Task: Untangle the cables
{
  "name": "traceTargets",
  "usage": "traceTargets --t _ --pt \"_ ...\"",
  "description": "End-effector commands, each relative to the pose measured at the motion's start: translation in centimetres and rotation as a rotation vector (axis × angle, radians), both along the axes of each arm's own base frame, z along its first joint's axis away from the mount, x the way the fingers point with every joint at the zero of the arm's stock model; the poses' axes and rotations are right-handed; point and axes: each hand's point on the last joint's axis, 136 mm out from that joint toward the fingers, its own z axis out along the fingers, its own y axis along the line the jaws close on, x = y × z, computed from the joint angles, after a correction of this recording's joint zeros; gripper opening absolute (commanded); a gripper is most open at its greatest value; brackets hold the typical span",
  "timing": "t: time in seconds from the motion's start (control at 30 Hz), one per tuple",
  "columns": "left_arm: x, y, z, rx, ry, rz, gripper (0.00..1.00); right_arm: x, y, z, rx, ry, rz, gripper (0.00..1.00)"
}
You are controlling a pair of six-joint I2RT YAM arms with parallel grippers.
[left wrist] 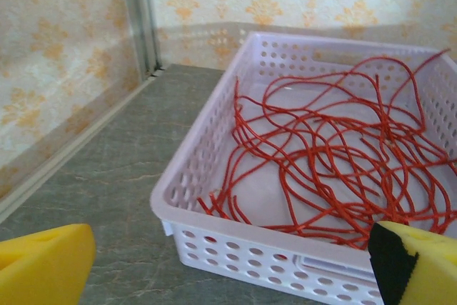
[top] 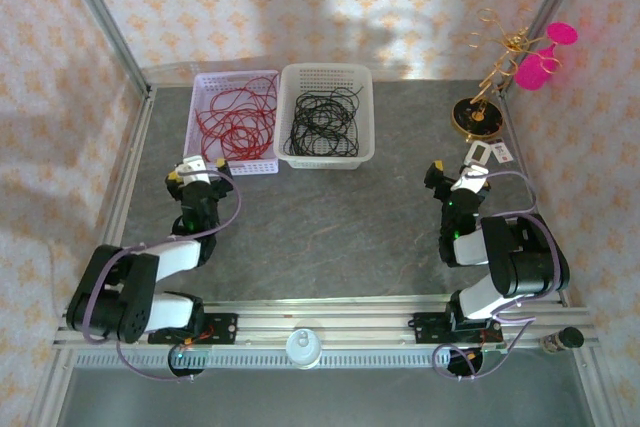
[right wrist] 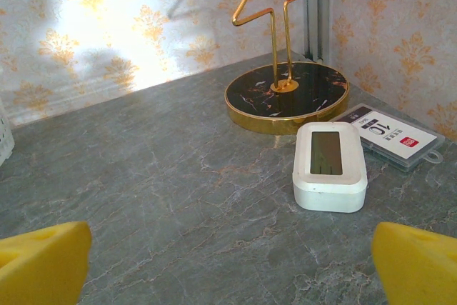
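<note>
The red cables (top: 232, 119) lie in loose loops inside a lavender basket (top: 200, 87) at the back left. The black cables (top: 322, 122) are coiled in a white basket (top: 325, 72) right beside it. My left gripper (top: 197, 167) is open just in front of the lavender basket's near wall. In the left wrist view the red cables (left wrist: 335, 155) spread across the basket (left wrist: 235, 230), and the left gripper (left wrist: 228, 276) has nothing between its yellow fingers (left wrist: 43, 262). My right gripper (top: 450, 172) is open over bare table at the right, and in its wrist view the right gripper (right wrist: 228, 276) is empty too.
A gold wire stand on a black round base (right wrist: 285, 98) rises at the back right with a pink piece (top: 545, 57) hanging on it. A small white device (right wrist: 330, 166) and a labelled card (right wrist: 389, 136) lie in front of it. Metal frame posts (left wrist: 143, 19) edge the table.
</note>
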Motion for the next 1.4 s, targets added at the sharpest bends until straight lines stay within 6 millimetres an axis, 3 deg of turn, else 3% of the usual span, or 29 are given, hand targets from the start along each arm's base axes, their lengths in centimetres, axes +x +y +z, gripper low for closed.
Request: traceTargets --t 0.0,0.13,0.2,0.33,0.4,0.5,0.67,1.37 --pt "0.4 -0.5 0.9 0.035 -0.077 -0.045 0.99 0.1 -0.4 0.7 -0.006 -0.023 -0.018 1.0" --pt "0.1 -0.4 1.7 0.074 -0.128 -0.057 0.99 0.1 -0.4 0.7 -0.005 -0.022 -0.018 1.0" --pt "0.2 -0.1 0.5 0.049 -0.104 -0.067 1.0 0.1 -0.4 0.7 -0.005 -0.021 -0.017 1.0" --pt "-0.6 0.5 0.1 0.023 -0.165 -0.075 1.0 0.1 -0.3 0.7 -0.006 -0.022 -0.018 1.0" --pt "-0.4 -0.1 0.4 0.037 -0.178 -0.112 1.0 0.1 -0.4 0.7 -0.006 -0.02 -0.018 1.0" --pt "0.9 -0.8 -0.7 0.009 -0.112 -0.201 1.0 0.1 -0.4 0.6 -0.006 -0.02 -0.019 1.0" --pt "1.0 -1.6 -0.4 -0.039 -0.141 -0.343 0.99 0.1 -0.4 0.7 -0.006 -0.021 -0.018 1.0" --pt "1.3 -0.6 -0.7 -0.042 -0.12 -0.265 0.99 0.4 -0.4 0.4 -0.003 -0.007 -0.018 1.0"
